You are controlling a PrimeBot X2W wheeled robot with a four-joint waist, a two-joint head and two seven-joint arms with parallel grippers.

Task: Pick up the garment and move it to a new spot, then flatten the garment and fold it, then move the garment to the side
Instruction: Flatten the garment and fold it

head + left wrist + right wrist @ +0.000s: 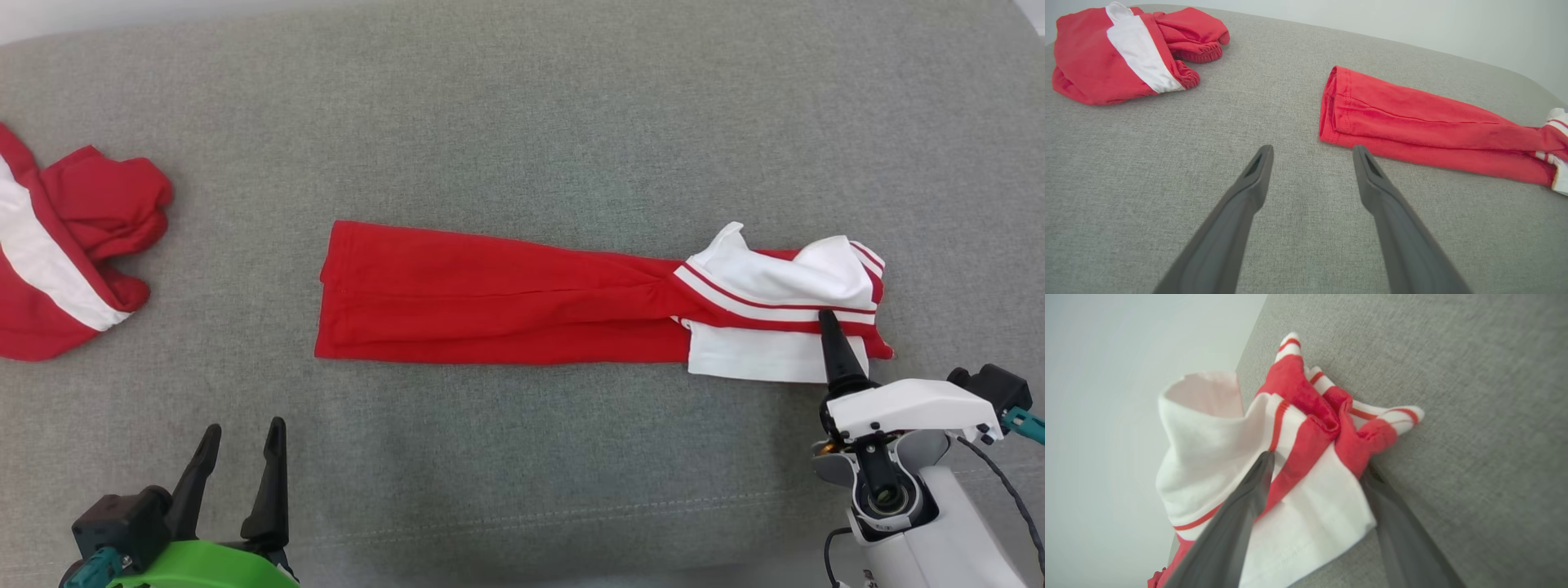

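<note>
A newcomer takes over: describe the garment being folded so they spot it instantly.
On the grey cushion, look mid-surface: a long, narrow red garment stretched out, white striped end to the right. The crumpled garment at far left is a heap; this one is folded straight.

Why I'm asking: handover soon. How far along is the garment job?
Done: the garment lies flat, folded lengthwise into a long strip. In hand: the open right fingers straddle its white striped end, not yet closed. Left: likely a crosswise fold, then moving it aside; the left fingers stand open, apart from it.
</note>
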